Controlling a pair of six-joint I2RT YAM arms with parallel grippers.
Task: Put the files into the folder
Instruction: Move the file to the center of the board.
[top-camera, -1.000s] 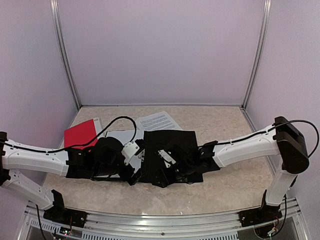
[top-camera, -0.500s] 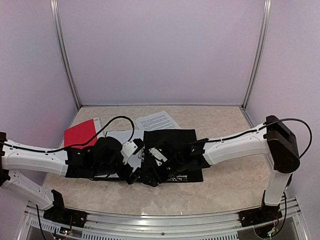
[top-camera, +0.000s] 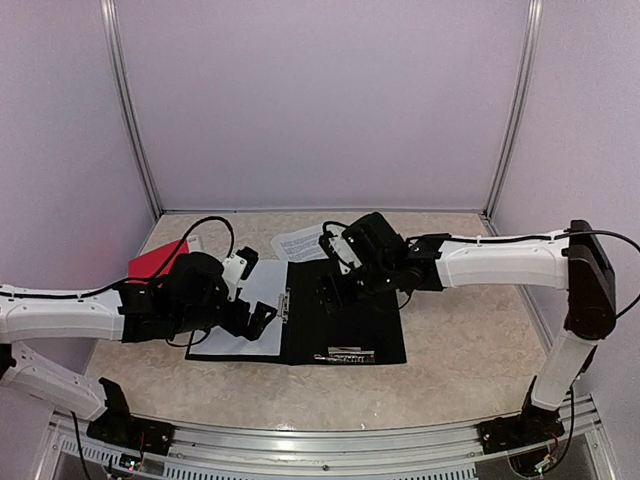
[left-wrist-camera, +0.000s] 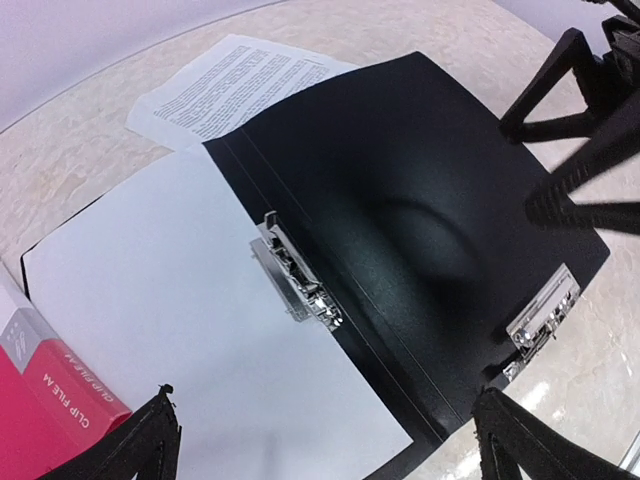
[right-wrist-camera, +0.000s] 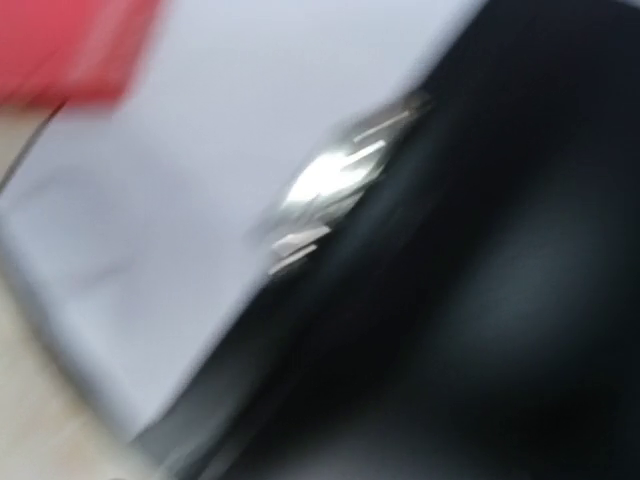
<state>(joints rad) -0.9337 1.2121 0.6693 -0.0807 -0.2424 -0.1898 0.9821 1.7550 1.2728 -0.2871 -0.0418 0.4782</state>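
Note:
The black folder (top-camera: 350, 325) (left-wrist-camera: 420, 190) lies open and flat mid-table. A blank white sheet (top-camera: 248, 312) (left-wrist-camera: 170, 290) of the files covers its left half, its edge against the metal spine clip (left-wrist-camera: 295, 280). A printed sheet (top-camera: 303, 243) (left-wrist-camera: 225, 85) lies on the table behind the folder. My left gripper (top-camera: 257, 290) (left-wrist-camera: 335, 445) hovers open over the blank sheet, nothing between its fingers. My right gripper (top-camera: 330, 292) (left-wrist-camera: 520, 165) hangs over the folder's back right part, its fingers apart and empty. The right wrist view is blurred, showing only the sheet (right-wrist-camera: 190, 150), clip (right-wrist-camera: 335, 185), folder and a bit of the red box and table.
A red box (top-camera: 157, 262) (left-wrist-camera: 50, 400) lies at the left, touching the folder's left edge. A second metal clip (left-wrist-camera: 540, 315) sits at the right cover's near edge. Purple walls close off the back and both sides of the table (top-camera: 460, 370).
Both arms have pulled off the folder's near middle: the left gripper moved left over the blank sheet, the right gripper moved back and its jaws widened. The right cover now lies uncovered.

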